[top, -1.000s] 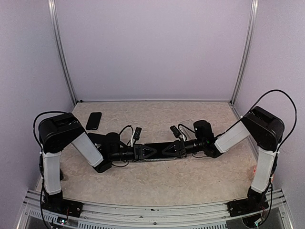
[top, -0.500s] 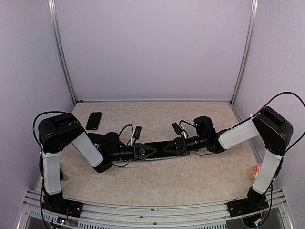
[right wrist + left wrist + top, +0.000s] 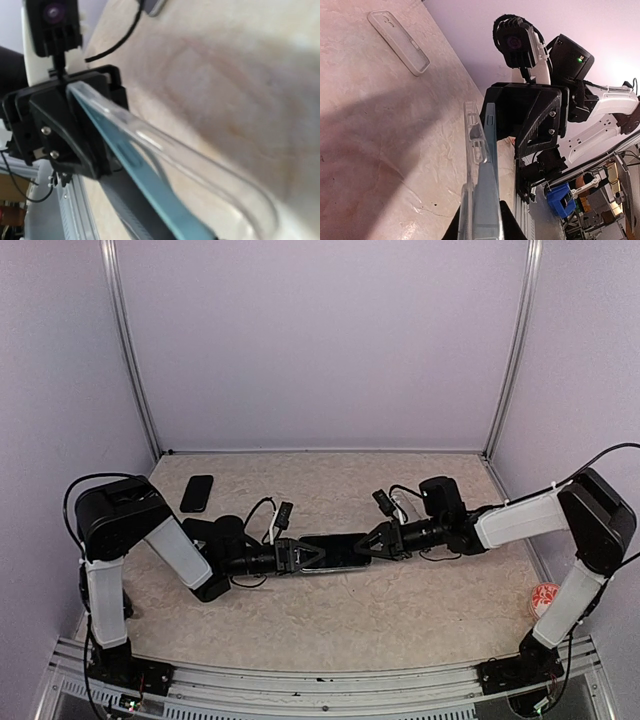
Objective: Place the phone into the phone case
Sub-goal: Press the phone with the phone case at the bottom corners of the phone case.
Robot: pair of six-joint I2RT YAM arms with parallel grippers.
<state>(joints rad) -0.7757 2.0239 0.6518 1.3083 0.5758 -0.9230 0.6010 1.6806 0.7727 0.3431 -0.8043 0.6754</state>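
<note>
A phone (image 3: 335, 550) with a teal edge is held edge-up in my left gripper, just above mid-table. A clear phone case (image 3: 470, 145) lies against one face of it. My left gripper (image 3: 298, 556) is shut on the near end of phone and case together; in the left wrist view its black fingers (image 3: 512, 231) flank both. My right gripper (image 3: 380, 541) is letting go of the other end and shows as a black block (image 3: 522, 117) in the left wrist view. In the right wrist view the phone edge (image 3: 135, 165) and the bowed case rim (image 3: 210, 172) run to the left gripper (image 3: 75, 130).
A second black phone (image 3: 197, 493) lies flat at the back left. Another clear case (image 3: 399, 36) lies flat on the table beyond the held one. A red and white object (image 3: 545, 598) sits by the right arm's base. Purple walls enclose three sides.
My right arm has stretched out and its wrist has shifted right and back. The grippers are now farther apart, so more of the phone shows between them. The left arm has barely moved.
</note>
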